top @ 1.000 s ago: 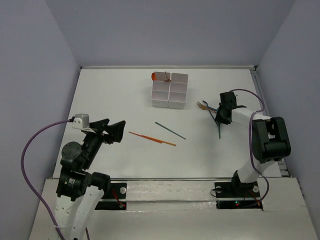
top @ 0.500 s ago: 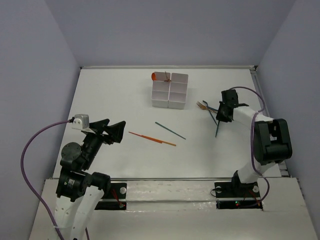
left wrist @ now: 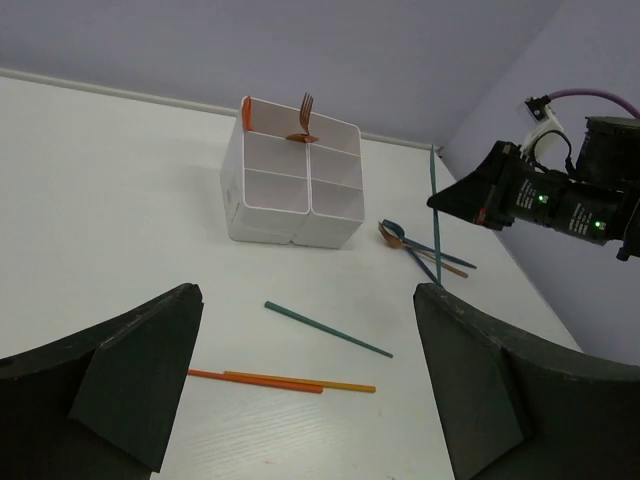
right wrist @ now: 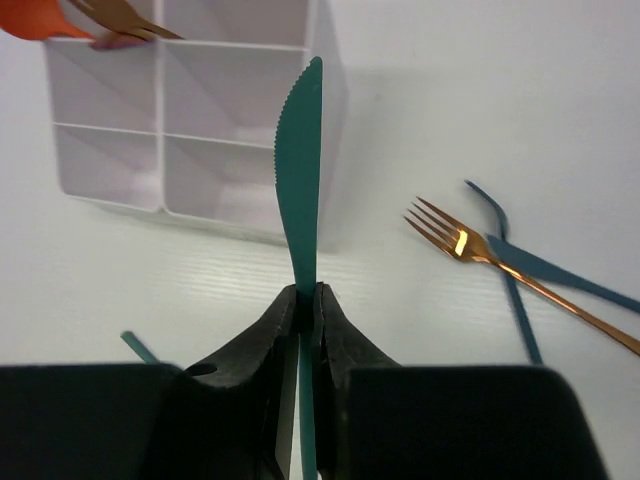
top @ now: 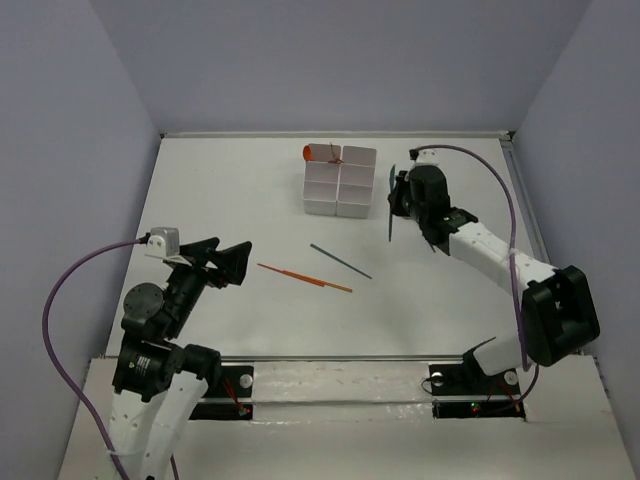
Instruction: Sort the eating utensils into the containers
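While the right gripper (right wrist: 305,300) pinches the teal knife (right wrist: 300,170) upright just beside the white box (top: 322,207), carry step; next likely needs centering over a compartment, then release. Left gripper (top: 228,252) spread, idle.

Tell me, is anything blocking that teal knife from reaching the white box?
Nothing visible does. The right gripper holds the knife upright just beside the box, with only open space between them.
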Controlling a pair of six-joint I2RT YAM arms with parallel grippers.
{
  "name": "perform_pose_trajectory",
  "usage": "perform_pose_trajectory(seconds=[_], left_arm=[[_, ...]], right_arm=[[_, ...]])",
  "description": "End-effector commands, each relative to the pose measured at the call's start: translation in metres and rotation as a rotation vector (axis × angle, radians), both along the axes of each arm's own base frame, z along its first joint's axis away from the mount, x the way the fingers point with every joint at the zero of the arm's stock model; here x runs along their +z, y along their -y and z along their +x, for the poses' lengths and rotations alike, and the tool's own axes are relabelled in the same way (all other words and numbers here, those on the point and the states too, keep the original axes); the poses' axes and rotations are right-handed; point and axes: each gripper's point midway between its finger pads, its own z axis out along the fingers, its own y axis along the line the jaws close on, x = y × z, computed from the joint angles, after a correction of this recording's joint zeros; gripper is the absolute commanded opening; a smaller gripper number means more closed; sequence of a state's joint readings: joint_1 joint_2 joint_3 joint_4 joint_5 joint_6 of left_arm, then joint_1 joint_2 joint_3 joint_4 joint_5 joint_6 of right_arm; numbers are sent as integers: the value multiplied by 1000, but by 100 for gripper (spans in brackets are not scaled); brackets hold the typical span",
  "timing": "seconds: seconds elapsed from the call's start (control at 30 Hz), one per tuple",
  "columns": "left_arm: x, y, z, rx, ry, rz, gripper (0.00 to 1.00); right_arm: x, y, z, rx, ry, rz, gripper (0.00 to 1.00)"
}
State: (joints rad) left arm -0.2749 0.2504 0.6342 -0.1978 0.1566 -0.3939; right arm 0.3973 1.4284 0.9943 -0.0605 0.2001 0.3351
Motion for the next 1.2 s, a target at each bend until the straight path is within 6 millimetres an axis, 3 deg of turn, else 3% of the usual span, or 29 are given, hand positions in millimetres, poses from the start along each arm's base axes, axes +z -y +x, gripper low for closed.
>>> perform_pose_trajectory(seconds=[0.0, 0.07, 0.13, 0.2, 0.23, 0.27, 0.3, 0.37, 0.4, 0.43, 0.53, 0.63, 0.7, 0.73, 0.83, 0.9, 0.93, 0.97, 1.0, 1.17], left_arm=[[6, 0, 6, 3, 32, 6, 99], [6, 1, 6, 1, 32, 6, 99], [5, 0, 8, 8, 26, 8, 99], [5, 0, 9, 5, 25, 10, 99], [4, -2, 10, 15, 23, 10, 99], [4, -2, 10, 14, 23, 10, 99], [4, -2, 10, 14, 22, 12, 99], [4, -2, 10, 14, 22, 12, 99], [3, -1, 10, 11, 17, 14, 99], [4, -1, 10, 12, 19, 13, 99], [3, -3, 11, 18, 20, 13, 99], [3, -2, 12, 16, 16, 17, 99], [1, -1, 13, 12, 9, 19, 99], [0, -1, 13, 11, 6, 20, 99], [-2, 0, 15, 9, -4, 24, 99], [-2, 0, 16, 8, -5, 25, 99], [-4, -1, 18, 15, -13, 27, 99], [-5, -1, 18, 14, -17, 28, 99], [-4, -1, 18, 14, -14, 27, 99], [-5, -2, 20, 20, -18, 30, 99]], right_arm=[[79, -47, 42, 15, 324, 74, 7], [83, -63, 51, 25, 369, 66, 7], [111, -85, 57, 47, 478, 63, 7], [118, -102, 67, 70, 534, 28, 7], [132, -117, 66, 93, 596, 45, 7], [124, -127, 72, 124, 609, -2, 7], [141, -132, 78, 123, 667, 9, 7], [146, -153, 79, 170, 711, -16, 7], [134, -160, 86, 193, 716, -57, 7], [148, -170, 87, 205, 757, -43, 7], [139, -186, 99, 249, 785, -75, 7], [144, -207, 104, 279, 834, -97, 7], [136, -214, 115, 276, 853, -118, 7], [123, -219, 121, 281, 841, -128, 7], [129, -223, 130, 259, 878, -131, 7], [113, -230, 139, 268, 867, -160, 7], [121, -232, 143, 264, 886, -172, 7], [109, -235, 148, 270, 875, -199, 7], [115, -235, 148, 266, 885, -194, 7], [94, -238, 155, 260, 875, -210, 7]])
